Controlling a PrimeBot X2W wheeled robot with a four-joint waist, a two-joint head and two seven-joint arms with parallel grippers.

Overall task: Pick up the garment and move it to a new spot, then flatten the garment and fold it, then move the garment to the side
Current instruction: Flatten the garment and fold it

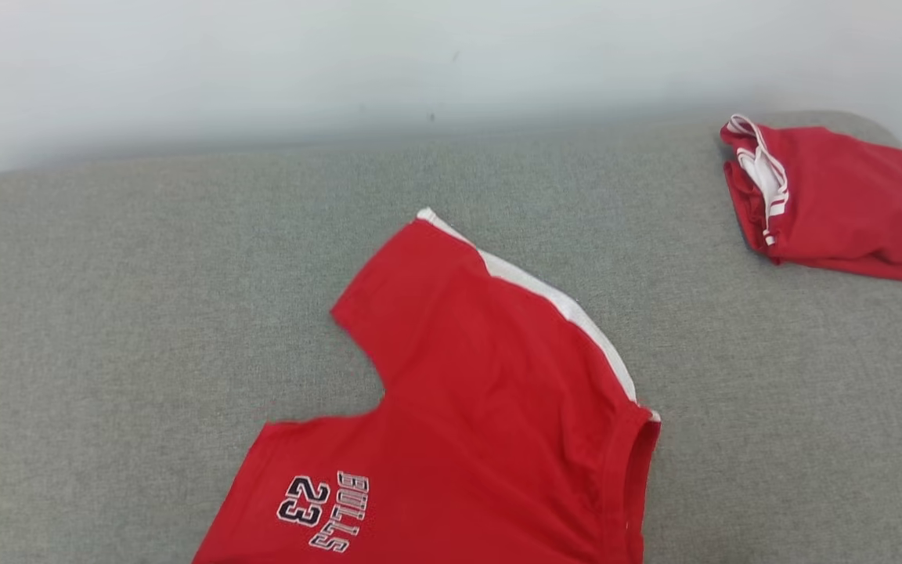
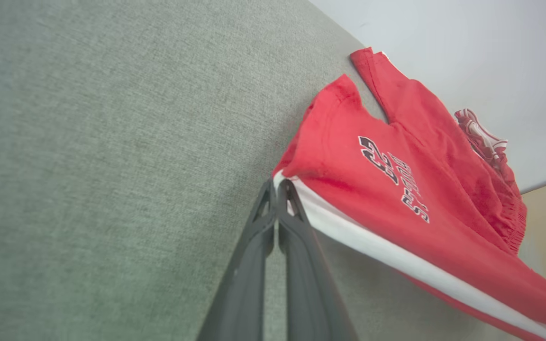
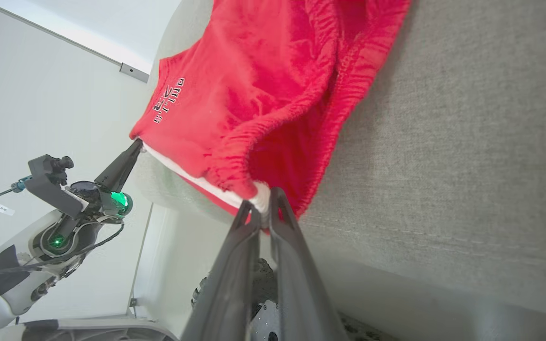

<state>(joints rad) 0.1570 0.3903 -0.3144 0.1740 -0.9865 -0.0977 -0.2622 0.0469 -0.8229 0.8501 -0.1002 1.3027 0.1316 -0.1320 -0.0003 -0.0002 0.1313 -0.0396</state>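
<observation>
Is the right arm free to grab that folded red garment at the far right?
Probably not yet: the right tool is shut on a corner of the shorts. Bare grey surface leads to the folded garment.

Bright, soft, even light, faint shadow beneath the lifted red printed fabric garment (image 2: 443,156) on the grey woven cloth surface (image 2: 88,166), plain white far wall (image 1: 263,63) hazy, wrist views bowed at edges.

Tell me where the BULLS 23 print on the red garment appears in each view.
Head view: the print is at the bottom, left of centre.
Left wrist view: the print is right of centre, at mid-height.
Right wrist view: the print is at the upper left.
Shared landmark: the garment has a white stripe.
</observation>
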